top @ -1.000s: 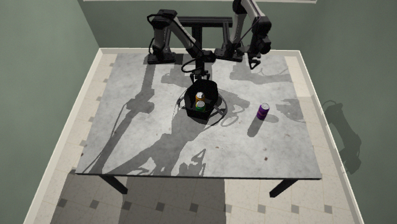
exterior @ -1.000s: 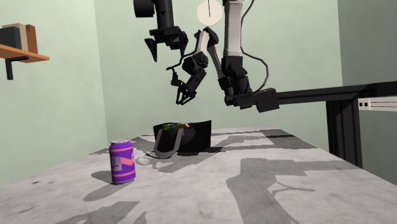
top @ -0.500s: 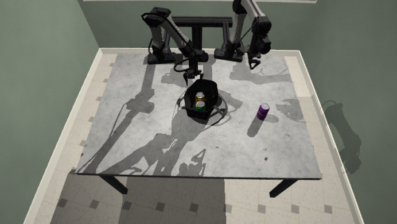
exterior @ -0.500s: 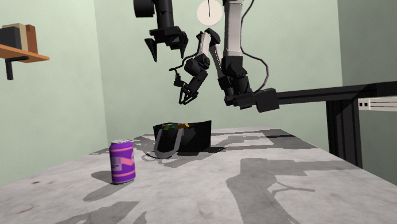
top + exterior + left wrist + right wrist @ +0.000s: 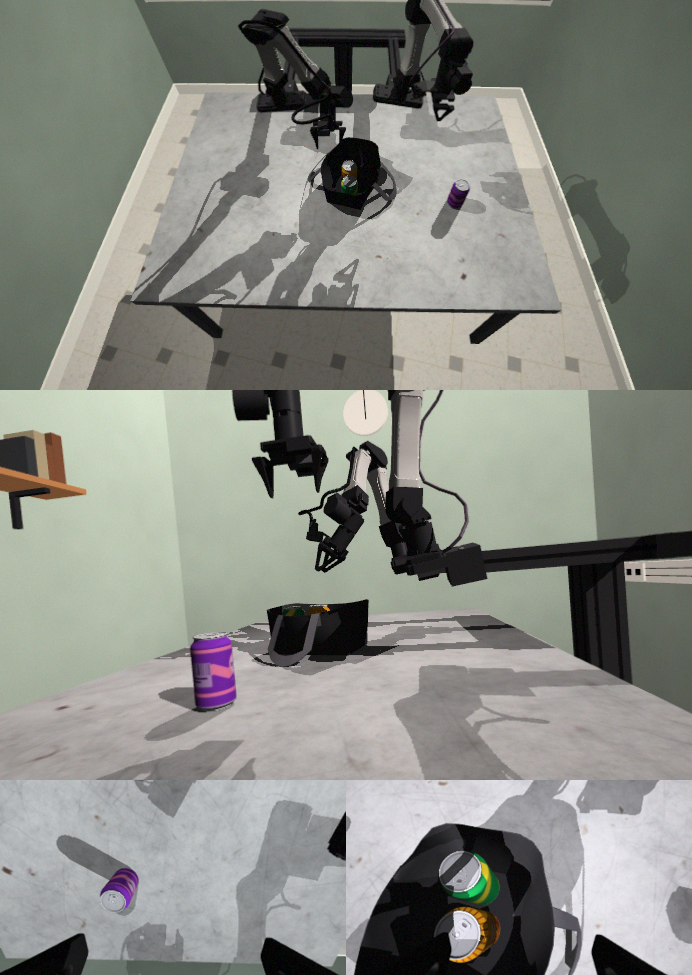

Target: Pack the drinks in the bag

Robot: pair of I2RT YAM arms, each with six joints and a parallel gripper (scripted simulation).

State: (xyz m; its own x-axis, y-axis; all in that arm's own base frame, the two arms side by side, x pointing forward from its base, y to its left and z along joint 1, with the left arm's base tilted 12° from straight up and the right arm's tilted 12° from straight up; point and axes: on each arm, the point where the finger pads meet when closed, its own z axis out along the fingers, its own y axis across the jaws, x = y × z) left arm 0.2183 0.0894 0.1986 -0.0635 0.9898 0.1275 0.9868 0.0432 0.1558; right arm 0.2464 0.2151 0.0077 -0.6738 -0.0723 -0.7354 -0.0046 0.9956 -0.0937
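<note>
The black canvas bag [image 5: 344,200] [image 5: 350,630] [image 5: 540,924] stands with its walls up. Inside it stand a green-yellow can [image 5: 349,188] [image 5: 293,612] [image 5: 489,884] and an orange can [image 5: 349,171] [image 5: 318,609] [image 5: 492,929], side by side. A purple can [image 5: 457,195] [image 5: 214,672] [image 5: 124,884] stands upright on the table outside the bag. My left gripper [image 5: 444,113] [image 5: 295,494] [image 5: 174,944] is open and empty, high above the table on the arm-base side of the purple can. My right gripper [image 5: 329,144] [image 5: 321,569] [image 5: 521,942] is open and empty, above the bag's rim on the arm-base side.
Grey handle loops [image 5: 384,191] [image 5: 281,660] [image 5: 567,920] droop outside the bag onto the marble table [image 5: 415,270] [image 5: 320,735]. The black frame [image 5: 343,65] [image 5: 595,615] stands behind the table between the arm bases.
</note>
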